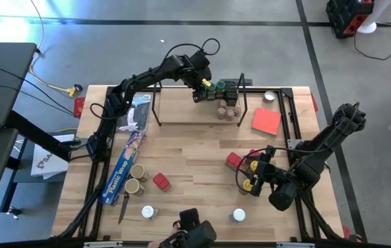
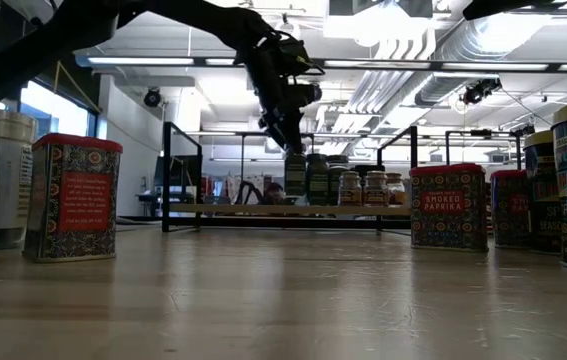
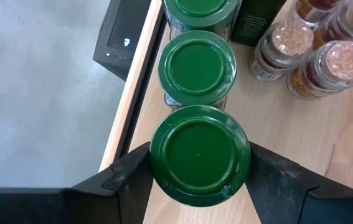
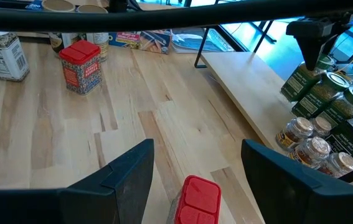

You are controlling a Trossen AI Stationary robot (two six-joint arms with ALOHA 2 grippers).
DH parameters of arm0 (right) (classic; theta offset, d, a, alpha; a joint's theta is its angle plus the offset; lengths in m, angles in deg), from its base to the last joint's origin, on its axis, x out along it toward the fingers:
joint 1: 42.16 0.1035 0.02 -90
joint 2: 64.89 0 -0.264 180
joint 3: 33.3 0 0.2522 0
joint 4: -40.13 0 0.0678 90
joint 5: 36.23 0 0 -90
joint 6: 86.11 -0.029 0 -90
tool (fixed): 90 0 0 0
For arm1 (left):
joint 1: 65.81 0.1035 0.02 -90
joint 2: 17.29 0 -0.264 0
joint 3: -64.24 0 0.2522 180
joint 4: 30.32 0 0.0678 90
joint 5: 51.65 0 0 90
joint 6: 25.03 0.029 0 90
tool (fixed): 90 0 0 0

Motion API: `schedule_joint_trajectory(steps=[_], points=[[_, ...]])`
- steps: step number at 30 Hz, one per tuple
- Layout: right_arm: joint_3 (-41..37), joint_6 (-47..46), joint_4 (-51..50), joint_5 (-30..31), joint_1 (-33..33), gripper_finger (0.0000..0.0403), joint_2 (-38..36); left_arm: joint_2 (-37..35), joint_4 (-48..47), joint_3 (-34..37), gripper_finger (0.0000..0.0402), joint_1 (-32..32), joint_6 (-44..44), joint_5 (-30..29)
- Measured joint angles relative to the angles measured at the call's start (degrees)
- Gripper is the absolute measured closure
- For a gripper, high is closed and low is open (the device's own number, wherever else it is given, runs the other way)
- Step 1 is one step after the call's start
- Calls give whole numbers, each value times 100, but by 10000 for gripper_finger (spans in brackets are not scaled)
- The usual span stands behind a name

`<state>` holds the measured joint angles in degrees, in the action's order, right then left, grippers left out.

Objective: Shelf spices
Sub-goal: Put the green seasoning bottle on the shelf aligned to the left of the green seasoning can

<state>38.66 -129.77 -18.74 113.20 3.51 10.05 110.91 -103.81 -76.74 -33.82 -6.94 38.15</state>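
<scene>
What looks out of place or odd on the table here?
A long blue plastic-wrap box lies diagonally near the table's left edge, and a flat red sheet sits askew by the shelf; neither is a spice. Nothing is spilled or toppled.

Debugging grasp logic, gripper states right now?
Left gripper: closed on a green-lidded jar at the shelf.
Right gripper: open, empty, above a red tin.

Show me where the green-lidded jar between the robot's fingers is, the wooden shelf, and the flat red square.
Green-lidded jar [image 3: 199, 154]: left wrist view, middle of its lid.
Wooden shelf [image 1: 181, 109]: high view, bare middle of the board.
Flat red square [image 1: 266, 121]: high view, centre of the sheet.
</scene>
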Motion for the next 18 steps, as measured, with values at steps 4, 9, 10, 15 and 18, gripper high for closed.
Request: schedule_joint_trajectory(steps=[4,9,10,15,18], points=[[0,0,0,1,0,167,0,0,-4,0,181,0,-21,2],[0,0,0,1,0,167,0,0,-7,0,180,10,-94,17],[0,0,0,-1,0,167,0,0,-6,0,180,15,-97,17],[0,0,2,1,0,167,0,0,-6,0,180,63,-119,25],[0,0,4,0,0,167,0,-2,40,44,175,105,-126,218]])
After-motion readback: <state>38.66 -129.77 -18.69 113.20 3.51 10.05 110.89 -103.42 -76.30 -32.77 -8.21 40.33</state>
